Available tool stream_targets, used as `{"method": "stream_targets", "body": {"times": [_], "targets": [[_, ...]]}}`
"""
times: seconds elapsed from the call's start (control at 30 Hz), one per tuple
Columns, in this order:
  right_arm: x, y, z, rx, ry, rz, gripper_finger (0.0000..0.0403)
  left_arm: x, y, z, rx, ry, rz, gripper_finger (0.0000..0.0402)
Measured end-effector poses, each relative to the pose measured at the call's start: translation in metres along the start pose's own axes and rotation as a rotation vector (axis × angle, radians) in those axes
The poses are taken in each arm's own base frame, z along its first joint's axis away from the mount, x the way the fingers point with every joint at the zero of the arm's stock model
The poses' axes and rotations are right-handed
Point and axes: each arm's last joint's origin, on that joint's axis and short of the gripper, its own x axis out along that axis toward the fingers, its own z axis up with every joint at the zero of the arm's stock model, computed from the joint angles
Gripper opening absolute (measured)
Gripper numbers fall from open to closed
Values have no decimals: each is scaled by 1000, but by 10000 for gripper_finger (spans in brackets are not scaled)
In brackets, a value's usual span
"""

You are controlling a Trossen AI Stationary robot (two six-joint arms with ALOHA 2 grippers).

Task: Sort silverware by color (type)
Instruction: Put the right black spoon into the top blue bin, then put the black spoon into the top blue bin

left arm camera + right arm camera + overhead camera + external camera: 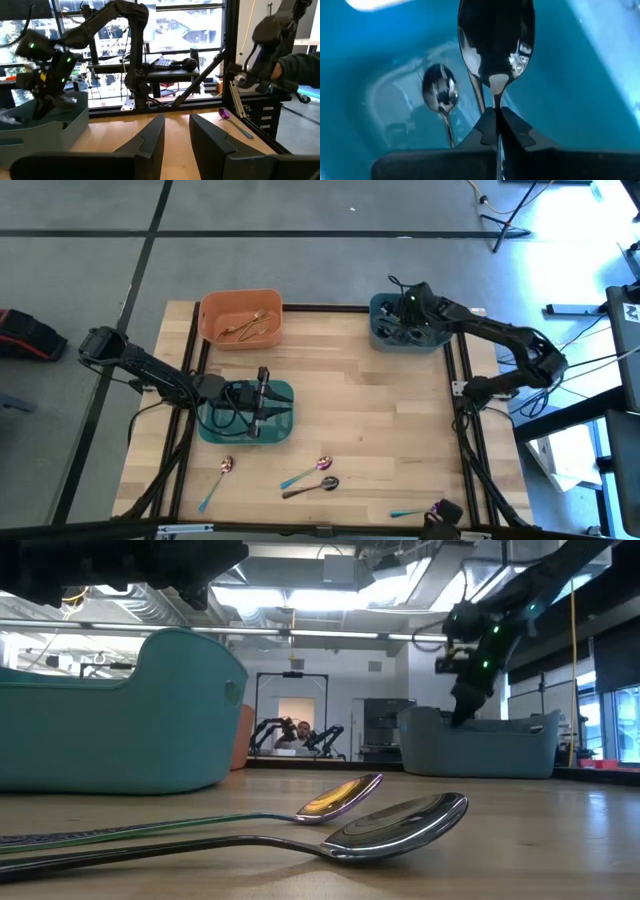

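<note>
Four pieces of silverware lie on the wooden table along its near edge. At the front right, an iridescent spoon with a teal handle rests close to the table's rim. Just behind it, near the middle, a glossy black spoon and a second iridescent spoon lie side by side, almost touching; the low view shows their bowls close up. Over to the left lies a third iridescent spoon, its bowl pointing away from the front edge.

Farther back on the left, the left gripper hangs over a teal bin, its fingers spread apart and holding nothing.

Beyond that, at the far left of the table, an orange bin holds gold pieces. At the far right stands a dark blue bin, and the right gripper reaches down into it. The right wrist view shows its fingers clenched on the neck of a black spoon, bowl pointing away from the wrist. Another black spoon lies on the floor of that bin below it.
</note>
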Motion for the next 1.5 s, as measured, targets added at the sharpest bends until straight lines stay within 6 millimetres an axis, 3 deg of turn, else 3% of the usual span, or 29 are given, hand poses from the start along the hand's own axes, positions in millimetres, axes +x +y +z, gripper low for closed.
{"method": "stream_targets", "body": {"times": [0.27, 0.6, 0.8, 0.93, 1.1, 1.33, 1.5], "targets": [[35, 7, -5, -9, 93, 43, 1, 0, 0, 0, 0, 0, 0, 85], [45, 10, -7, 69, 118, 49, 4, 0, 0, -1, -2, 7, -1, 85], [43, 8, -4, 74, 119, 29, 70, 0, 0, -1, -2, 8, -1, 85], [27, 3, 9, 65, 99, -20, 130, 0, 0, -1, -2, 8, -1, 85], [-13, 10, 30, 24, -12, -27, 173, 0, 0, -1, -3, 8, -1, 85], [-69, 58, 47, -76, -238, 99, 175, 0, 0, -2, -2, 16, -1, 85], [-89, 105, 49, -160, -343, 251, 175, 0, 0, -2, -1, 20, -1, 85]]}}
